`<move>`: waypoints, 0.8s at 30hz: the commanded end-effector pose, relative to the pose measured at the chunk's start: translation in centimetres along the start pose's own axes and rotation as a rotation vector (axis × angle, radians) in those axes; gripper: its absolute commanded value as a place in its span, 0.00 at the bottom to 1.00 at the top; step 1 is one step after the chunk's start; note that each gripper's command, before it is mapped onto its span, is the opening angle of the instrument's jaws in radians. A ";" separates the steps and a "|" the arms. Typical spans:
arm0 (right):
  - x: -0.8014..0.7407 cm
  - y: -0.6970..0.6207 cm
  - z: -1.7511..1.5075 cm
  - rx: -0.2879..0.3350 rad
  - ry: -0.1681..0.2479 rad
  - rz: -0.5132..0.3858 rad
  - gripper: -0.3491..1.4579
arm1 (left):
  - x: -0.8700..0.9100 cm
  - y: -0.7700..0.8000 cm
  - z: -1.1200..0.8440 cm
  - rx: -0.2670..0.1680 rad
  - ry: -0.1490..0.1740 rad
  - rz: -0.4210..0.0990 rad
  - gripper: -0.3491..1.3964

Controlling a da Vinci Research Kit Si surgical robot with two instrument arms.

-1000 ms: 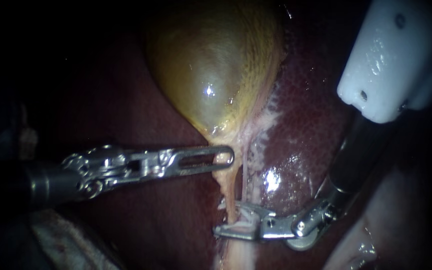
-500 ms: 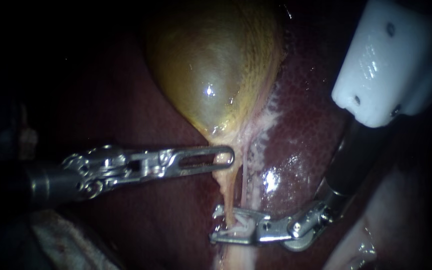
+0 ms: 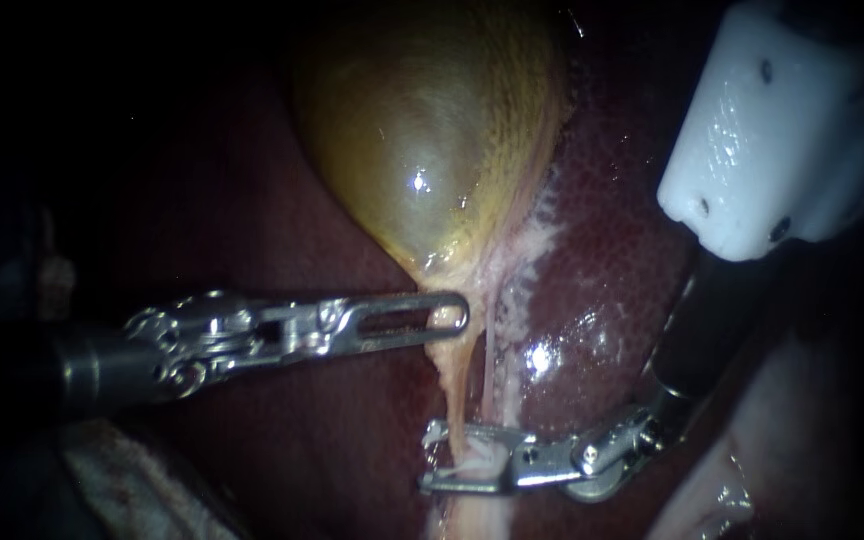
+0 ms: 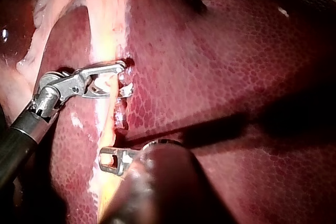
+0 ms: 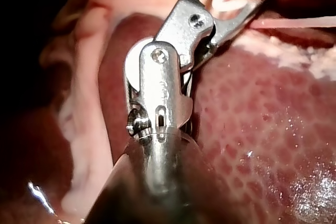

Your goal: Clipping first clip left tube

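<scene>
Right pincer (image 3: pixel 428 462) clamps a clip (image 3: pixel 472 463) around left tube (image 3: pixel 457 385); left pincer (image 3: pixel 458 317) grips gallbladder (image 3: pixel 422 150).

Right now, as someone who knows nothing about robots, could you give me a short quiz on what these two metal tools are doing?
1. True or false: the left instrument has its jaws shut on the gallbladder's narrow end.
2. What sits between the jaws of the right instrument?
A. a white clip set around the left tube
B. a curved needle
C. nothing at all
3. Fill in: the dark red, speckled organ lying under both instruments is the ____.

Key: 1 true. 2 A. 3 liver.
</scene>
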 end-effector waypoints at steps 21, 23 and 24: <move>-0.01 0.11 -0.13 0.001 -0.011 -0.003 0.00 | 0.00 -0.01 0.01 -0.001 0.000 0.001 0.00; -0.01 0.13 -0.14 0.002 -0.012 -0.004 0.00 | -0.01 -0.02 0.01 -0.001 0.000 0.001 0.00; -0.02 0.13 -0.14 0.002 -0.013 -0.005 0.00 | -0.01 -0.02 0.01 -0.001 0.000 0.001 0.00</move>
